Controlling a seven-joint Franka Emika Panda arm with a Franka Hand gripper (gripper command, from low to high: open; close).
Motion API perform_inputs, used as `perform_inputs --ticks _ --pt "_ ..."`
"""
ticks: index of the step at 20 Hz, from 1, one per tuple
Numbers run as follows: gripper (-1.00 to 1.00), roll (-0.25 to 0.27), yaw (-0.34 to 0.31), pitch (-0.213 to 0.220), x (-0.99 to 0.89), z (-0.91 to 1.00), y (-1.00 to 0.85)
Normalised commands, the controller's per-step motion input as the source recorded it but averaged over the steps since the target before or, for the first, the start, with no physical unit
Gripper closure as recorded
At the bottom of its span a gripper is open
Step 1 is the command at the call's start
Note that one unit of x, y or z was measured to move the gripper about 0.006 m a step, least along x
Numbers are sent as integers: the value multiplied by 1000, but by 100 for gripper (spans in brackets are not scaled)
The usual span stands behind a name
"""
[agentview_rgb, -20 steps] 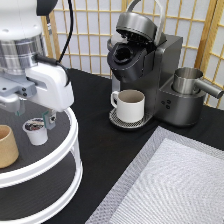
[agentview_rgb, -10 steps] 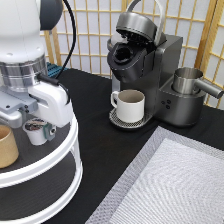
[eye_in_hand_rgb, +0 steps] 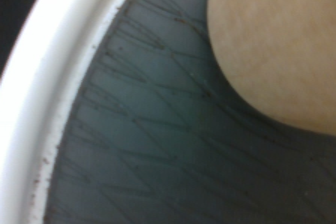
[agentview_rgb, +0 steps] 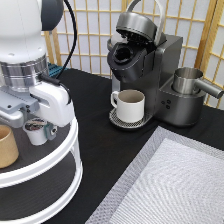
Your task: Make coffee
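Observation:
The coffee pod (agentview_rgb: 36, 132), small and white with a dark top, stands on the upper shelf of a round white two-tier stand (agentview_rgb: 60, 155) at the exterior view's left. My gripper (agentview_rgb: 39, 123) hangs directly over the pod, its grey-and-white hand almost down on it. The dark coffee machine (agentview_rgb: 160, 75) stands at the top middle with its lid raised. A white handled mug (agentview_rgb: 131, 105) sits on its drip plate. In the wrist view I see the stand's white rim (eye_in_hand_rgb: 45, 130), its dark mesh floor (eye_in_hand_rgb: 172, 165) and part of a tan cup (eye_in_hand_rgb: 285, 55).
A tan handleless cup (agentview_rgb: 6, 146) stands on the same shelf, left of the pod. A steel jug (agentview_rgb: 189, 81) sits on the machine's right side. A grey woven mat (agentview_rgb: 170, 185) covers the bottom right. A slatted screen closes off the back.
The hand has come down toward the pod, most of it in the first half second. The pod, mug and machine have not moved.

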Motion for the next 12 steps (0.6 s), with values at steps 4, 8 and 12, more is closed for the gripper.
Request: perform_inputs --ticks 4,8,12 --pt "100 4 0 -44 8 17 -13" --pt "100 15 0 -32 38 70 -3" --pt "100 4 0 -31 283 735 164"
